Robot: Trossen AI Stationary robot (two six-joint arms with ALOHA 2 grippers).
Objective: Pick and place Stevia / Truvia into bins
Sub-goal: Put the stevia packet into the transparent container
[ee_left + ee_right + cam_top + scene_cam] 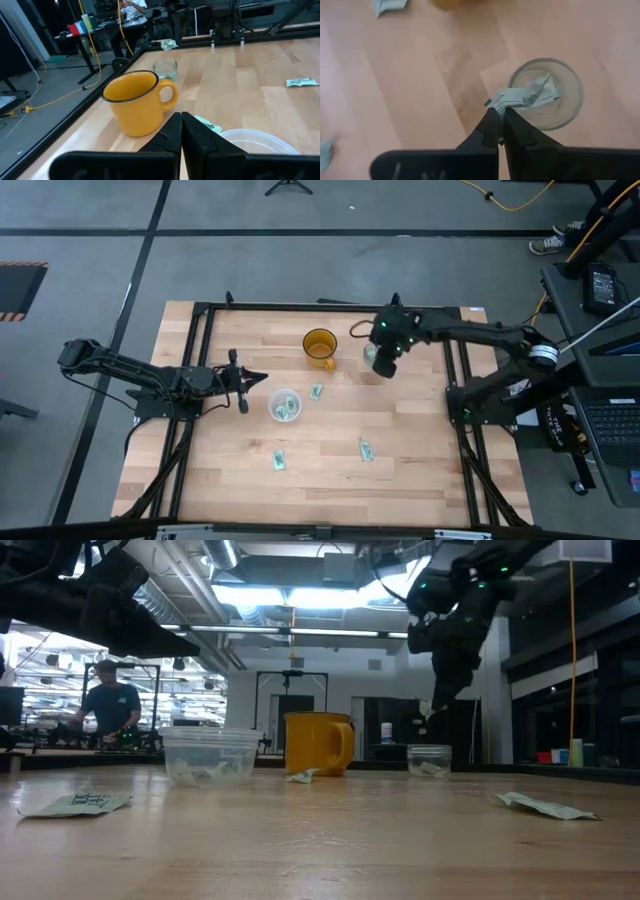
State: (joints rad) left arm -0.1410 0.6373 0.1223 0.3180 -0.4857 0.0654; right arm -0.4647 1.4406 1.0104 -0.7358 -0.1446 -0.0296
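While the right pincer point(499, 116) hangs above the narrow glass cup point(546, 94), clamped on a crumpled paper packet point(522, 97), another packet lies inside. The wider whitish cup point(285, 404) holds packets too; the left pincer point(243, 380) beside it is closed, empty.

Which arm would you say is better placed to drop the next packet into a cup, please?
The right. Its gripper already pinches a packet directly above the narrow glass cup, so it probably only needs to release. The left gripper waits shut and empty beside the wider cup.
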